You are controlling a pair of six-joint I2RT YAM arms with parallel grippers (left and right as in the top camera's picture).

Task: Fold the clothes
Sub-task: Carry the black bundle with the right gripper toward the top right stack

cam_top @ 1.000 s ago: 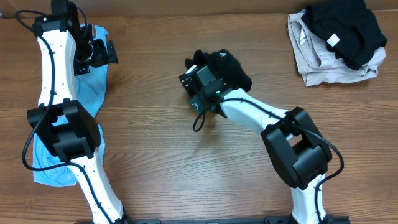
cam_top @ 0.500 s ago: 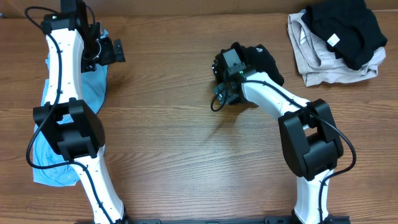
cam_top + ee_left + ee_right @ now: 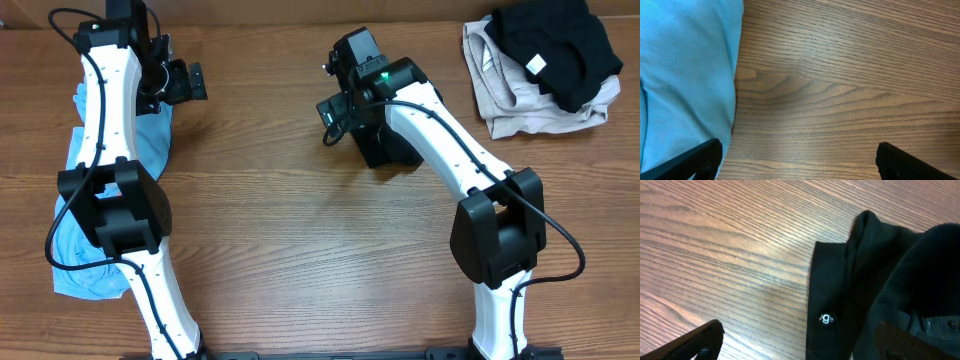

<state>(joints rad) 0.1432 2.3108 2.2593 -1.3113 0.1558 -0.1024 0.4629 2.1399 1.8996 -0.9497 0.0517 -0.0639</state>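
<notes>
Wooden table [image 3: 260,220] all round. A second ago the right gripper [image 3: 336,104] sat on the black garment [image 3: 392,148] farther left of the pile [image 3: 530,95]. Since then it has carried the garment nearer the pile, let go and risen above it, jaws spread and empty. The garment lies bunched just left of the pile, so this piece looks unfinished. The left gripper [image 3: 797,160] hangs spread over bare wood at the edge of the blue garment [image 3: 685,75], far left of the pile and probably next. A small white logo [image 3: 826,319] on the black cloth resembles a "g"; the pile's white tag [image 3: 537,65] is unreadable.
</notes>
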